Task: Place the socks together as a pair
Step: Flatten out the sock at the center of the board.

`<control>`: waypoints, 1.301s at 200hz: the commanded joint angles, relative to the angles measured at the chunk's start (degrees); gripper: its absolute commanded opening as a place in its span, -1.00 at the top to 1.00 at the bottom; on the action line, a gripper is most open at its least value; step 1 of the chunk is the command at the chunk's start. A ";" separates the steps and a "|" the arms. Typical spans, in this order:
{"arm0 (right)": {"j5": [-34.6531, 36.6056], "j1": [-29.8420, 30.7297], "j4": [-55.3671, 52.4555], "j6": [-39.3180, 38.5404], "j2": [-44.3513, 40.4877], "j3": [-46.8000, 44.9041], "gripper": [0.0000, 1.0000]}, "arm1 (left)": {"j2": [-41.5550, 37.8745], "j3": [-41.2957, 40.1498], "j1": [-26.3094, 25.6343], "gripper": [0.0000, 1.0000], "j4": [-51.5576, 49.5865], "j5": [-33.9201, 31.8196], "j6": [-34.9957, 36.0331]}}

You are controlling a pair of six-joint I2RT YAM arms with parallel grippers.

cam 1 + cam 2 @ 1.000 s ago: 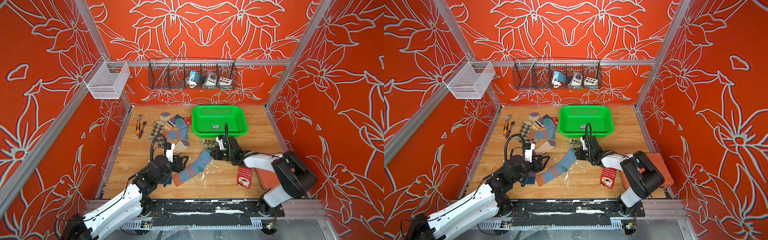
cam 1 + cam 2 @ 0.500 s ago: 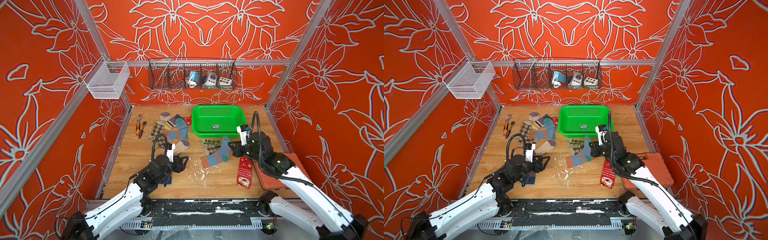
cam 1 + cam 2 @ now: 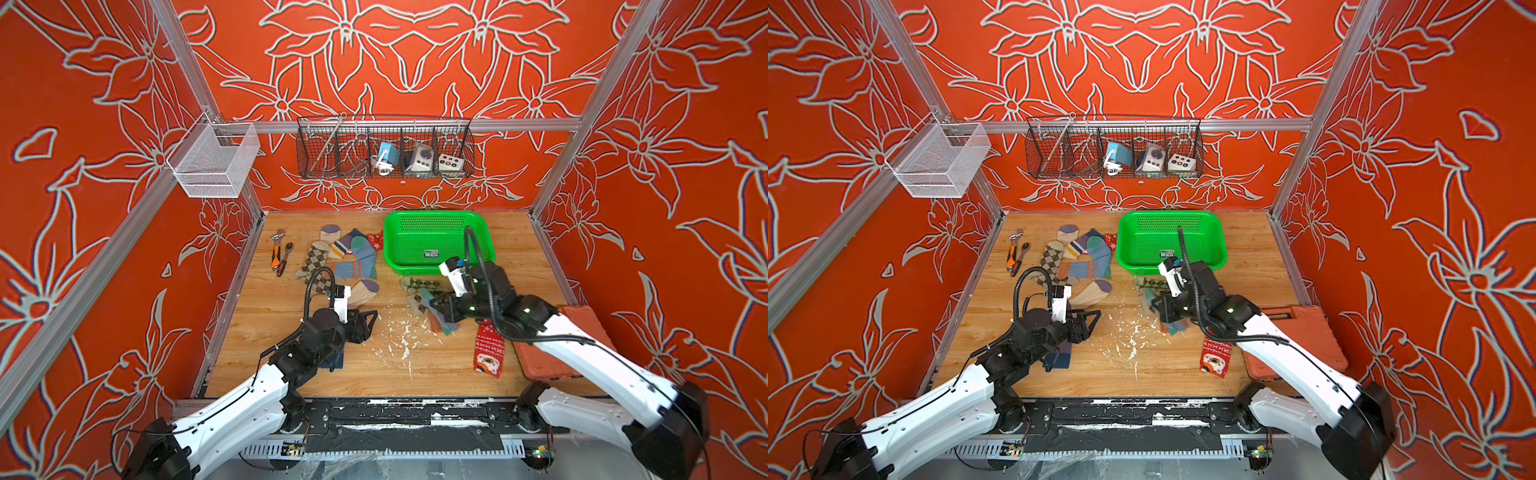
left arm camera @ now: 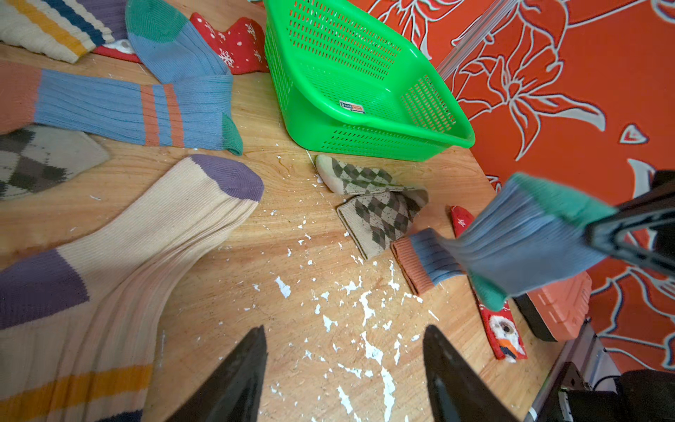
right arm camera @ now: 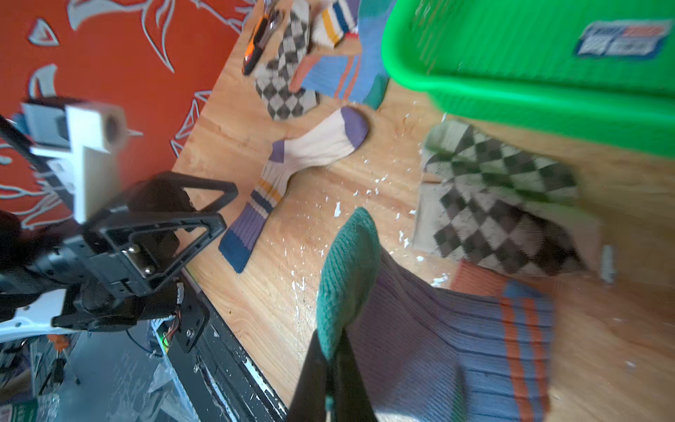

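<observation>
My right gripper (image 5: pixel 330 350) is shut on the green toe of a blue ribbed sock (image 5: pixel 438 329) with orange stripes. The sock hangs beside a folded argyle sock (image 3: pixel 419 286) in front of the green basket, its orange cuff (image 4: pixel 411 263) touching the floor. Its match, another blue sock (image 3: pixel 353 270), lies in the pile at the back left. My left gripper (image 4: pixel 345 330) stands open over bare floor, with a cream sock with a purple toe (image 4: pixel 164 226) beside it. A red Christmas sock (image 3: pixel 488 349) lies at the front right.
A green basket (image 3: pixel 436 216) stands at the back. An orange case (image 3: pixel 582 328) lies by the right wall under the right arm. A wrench and pliers (image 3: pixel 280 257) lie at the back left. White flakes (image 3: pixel 403 336) dot the floor's middle.
The right gripper has pulled the blue sock off the floor's middle, away from the left gripper, over to the argyle sock. The left arm has barely moved.
</observation>
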 commanded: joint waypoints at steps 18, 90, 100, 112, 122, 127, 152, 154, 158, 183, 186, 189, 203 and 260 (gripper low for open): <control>-1.02 7.12 17.87 5.45 13.58 1.11 0.92 | -0.63 0.35 -0.17 -0.32 -0.59 -2.52 -1.54; 2.07 6.19 13.22 2.76 10.87 1.54 0.18 | 6.05 1.56 2.36 -0.52 -2.83 0.65 -1.95; 2.95 3.68 11.09 2.12 7.81 -0.51 0.17 | 8.38 1.90 2.63 -0.55 -2.65 1.99 -1.93; 3.14 -0.40 8.97 1.79 3.82 -3.51 0.17 | 11.16 2.57 2.74 -0.55 -2.66 3.34 -2.03; 3.88 -4.20 6.98 1.31 0.60 -6.07 0.18 | 13.06 3.03 2.74 -0.53 -2.55 4.33 -2.03; 4.87 -5.89 5.61 0.83 -0.74 -7.12 0.17 | 15.25 3.38 2.74 -0.53 -2.68 4.74 -2.11; 8.86 -11.82 1.39 -1.95 -4.47 -10.84 0.18 | 20.96 5.39 2.74 -0.49 -2.80 7.59 -1.58; 8.84 -12.22 1.38 -2.05 -4.49 -11.24 0.17 | 21.35 5.57 2.74 -0.49 -2.81 7.79 -1.50; 8.69 -13.15 1.54 -2.24 -4.37 -11.80 0.17 | 22.12 5.76 2.74 -0.48 -2.77 8.15 -1.39; 6.68 -15.57 4.01 -2.03 -0.34 -15.11 0.11 | 25.20 6.68 2.74 -0.34 -2.91 9.75 -0.93; 6.47 -15.55 4.26 -2.11 0.32 -15.36 0.10 | 25.34 6.64 2.74 -0.32 -2.90 9.91 -0.91; 6.25 -15.52 4.55 -2.16 0.94 -15.47 0.09 | 25.54 6.62 2.74 -0.30 -2.82 10.10 -0.77; 4.68 -15.53 6.35 -2.20 3.82 -16.31 0.07 | 26.24 6.74 2.74 -0.20 -2.79 11.01 -0.59; -4.62 -14.78 15.73 -0.19 11.42 -17.26 0.23 | 28.47 7.20 2.74 0.64 -2.11 13.06 0.13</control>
